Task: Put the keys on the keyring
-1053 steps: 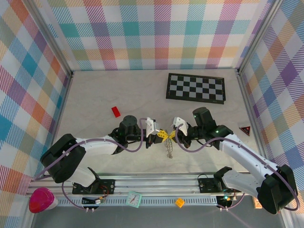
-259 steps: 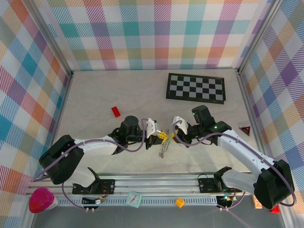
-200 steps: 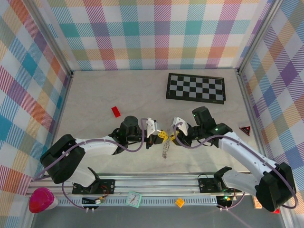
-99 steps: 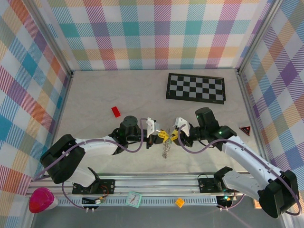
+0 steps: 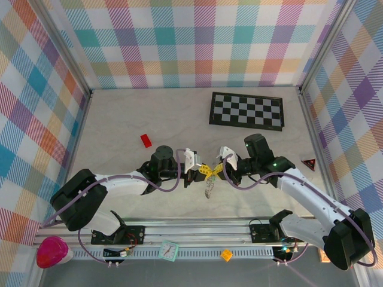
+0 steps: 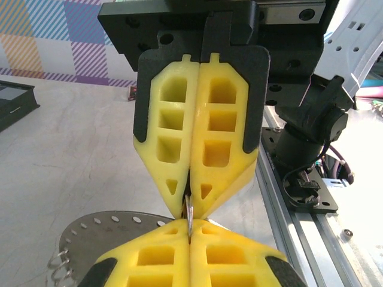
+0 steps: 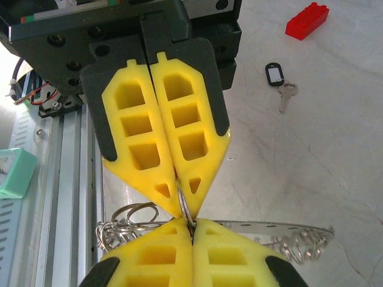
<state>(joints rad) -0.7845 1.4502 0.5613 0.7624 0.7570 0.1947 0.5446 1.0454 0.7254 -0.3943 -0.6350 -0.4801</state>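
From above, your left gripper [image 5: 205,172] and right gripper [image 5: 216,173] meet tip to tip, right of the red block [image 5: 146,140]; the keyring [image 5: 207,189] dangles beneath them; left wrist: your left fingers [image 6: 149,261] clench its thin wire; right wrist: your right fingers [image 7: 233,260] pinch it too; a black-headed key [image 7: 275,74] lies near the block.

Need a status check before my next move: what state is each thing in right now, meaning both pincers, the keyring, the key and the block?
left pincer: shut on a thin loop of the keyring.
right pincer: shut on that same loop, tip to tip with the left.
keyring: pinched between both pincers, the rest dangling below.
black-headed key: lying flat on the table, not on the keyring.
red block: lying on the table, apart from both pincers.
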